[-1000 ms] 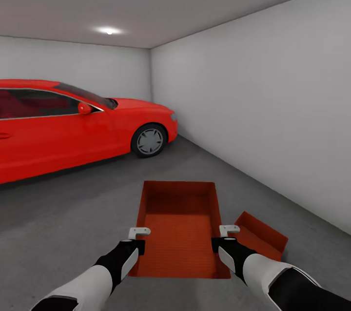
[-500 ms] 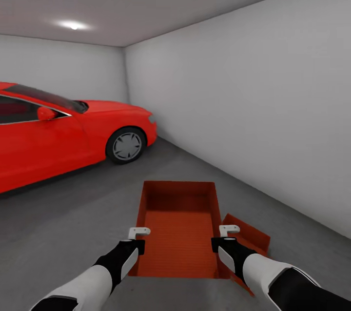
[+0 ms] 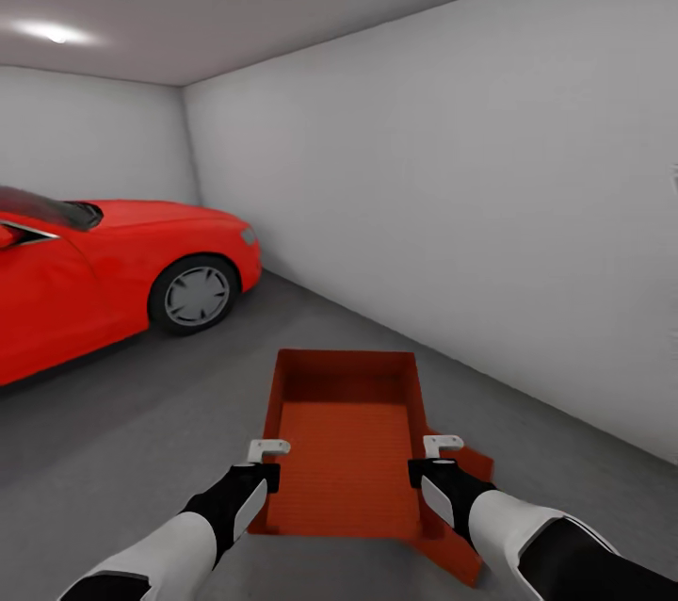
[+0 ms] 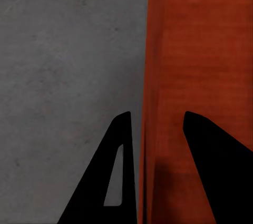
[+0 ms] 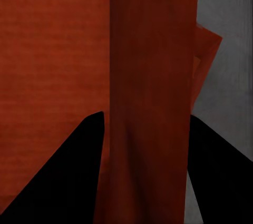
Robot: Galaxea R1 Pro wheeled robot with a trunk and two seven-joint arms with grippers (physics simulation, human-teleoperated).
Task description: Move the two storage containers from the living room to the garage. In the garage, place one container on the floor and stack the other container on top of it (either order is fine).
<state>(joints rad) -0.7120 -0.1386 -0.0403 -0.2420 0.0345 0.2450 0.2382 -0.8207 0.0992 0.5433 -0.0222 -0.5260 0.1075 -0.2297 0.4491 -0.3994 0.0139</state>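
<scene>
I am in the garage, holding one orange-red storage container [image 3: 344, 450] level in front of me, above the floor [image 3: 122, 431]. My left gripper [image 3: 267, 460] is shut on its left wall, and my right gripper [image 3: 435, 455] on its right wall. In the left wrist view the gripper [image 4: 156, 124] straddles the wall [image 4: 163, 76]. The right wrist view has that gripper [image 5: 146, 124] clamped on the wall [image 5: 150, 76]. The other storage container [image 3: 460, 556] lies on the floor at a skewed angle, mostly hidden under the held one's right side; a corner [image 5: 206, 50] shows.
A red car [image 3: 94, 271] is parked to the left, its front wheel [image 3: 196, 295] about two metres ahead. A pale grey wall [image 3: 490, 205] runs along the right side and meets the back wall [image 3: 94, 149] in the far corner. Dark grey concrete lies between car and wall.
The whole view has swung right, so the car sits further left in it. The held container now covers more of the container on the floor. Both grips are unchanged.
</scene>
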